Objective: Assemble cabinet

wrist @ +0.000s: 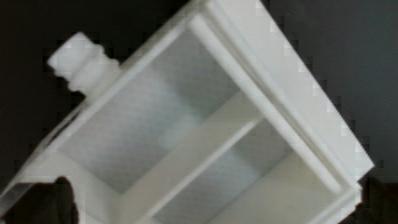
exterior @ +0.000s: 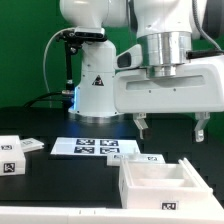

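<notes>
The cabinet box (exterior: 160,185), white with inner compartments, sits at the front on the exterior view's right. My gripper (exterior: 170,128) hangs above it, open wide and empty, with its fingers apart over the box. In the wrist view the box (wrist: 196,130) fills the picture at a slant, its dividers showing. My gripper (wrist: 217,205) straddles it, with only dark fingertips (wrist: 63,200) at the picture's edge. A white tagged panel part (exterior: 12,155) lies at the exterior view's left with a smaller white piece (exterior: 33,146) beside it.
The marker board (exterior: 95,148) lies flat on the black table in front of the robot base (exterior: 95,90). Another flat white tagged part (exterior: 140,158) lies just behind the box. A small white notched piece (wrist: 75,55) shows beside the box in the wrist view.
</notes>
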Available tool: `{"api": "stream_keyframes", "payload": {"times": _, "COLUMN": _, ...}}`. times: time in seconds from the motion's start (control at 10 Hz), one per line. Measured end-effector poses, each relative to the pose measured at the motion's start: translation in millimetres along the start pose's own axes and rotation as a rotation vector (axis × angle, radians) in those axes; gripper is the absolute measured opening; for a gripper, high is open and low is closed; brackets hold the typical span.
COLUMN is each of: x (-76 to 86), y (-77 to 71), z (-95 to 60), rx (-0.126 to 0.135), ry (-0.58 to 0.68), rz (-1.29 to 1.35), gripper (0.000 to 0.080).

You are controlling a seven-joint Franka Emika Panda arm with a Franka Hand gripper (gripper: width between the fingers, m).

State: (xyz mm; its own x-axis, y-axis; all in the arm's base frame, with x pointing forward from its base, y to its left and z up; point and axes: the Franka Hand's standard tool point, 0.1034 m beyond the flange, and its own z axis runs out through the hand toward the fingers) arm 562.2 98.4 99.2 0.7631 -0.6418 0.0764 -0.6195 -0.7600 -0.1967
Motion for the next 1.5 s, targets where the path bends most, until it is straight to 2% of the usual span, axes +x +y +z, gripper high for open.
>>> {"api": "stream_keyframes", "payload": {"times": 0.4, "x": 2.9, "y": 5.3, "z": 0.8, "rx": -0.007, "ry": -0.003, "rz": -0.308, "gripper": 0.0796}}
{"api": "stream_keyframes", "payload": {"times": 0.6, "x": -14.7, "y": 29.9, "z": 1.2, "rx": -0.034, "ry": -0.03, "rz": -0.454, "gripper": 0.0796}}
{"api": "stream_keyframes", "payload": {"times": 0.7, "x": -16.6, "y": 35.5, "z": 2.9, "rx": -0.042, "ry": -0.026, "rz": -0.506, "gripper": 0.0796}}
{"api": "stream_keyframes", "payload": {"times": 1.1, "x": -15.1, "y": 36.2, "z": 3.4, "rx": -0.043, "ry": -0.027, "rz": -0.551, "gripper": 0.0796}}
{"api": "stream_keyframes", "payload": {"times": 1.3, "x": -30.0, "y": 72.6, "z": 10.8, "rx": -0.091, "ry": -0.186, "rz": -0.503, "gripper": 0.0796}}
{"api": "stream_keyframes", "payload": {"times": 1.5, "x": -37.4, "y": 89.9, "z": 16.8, "rx": -0.107, "ry": -0.191, "rz": -0.495, "gripper": 0.0796}}
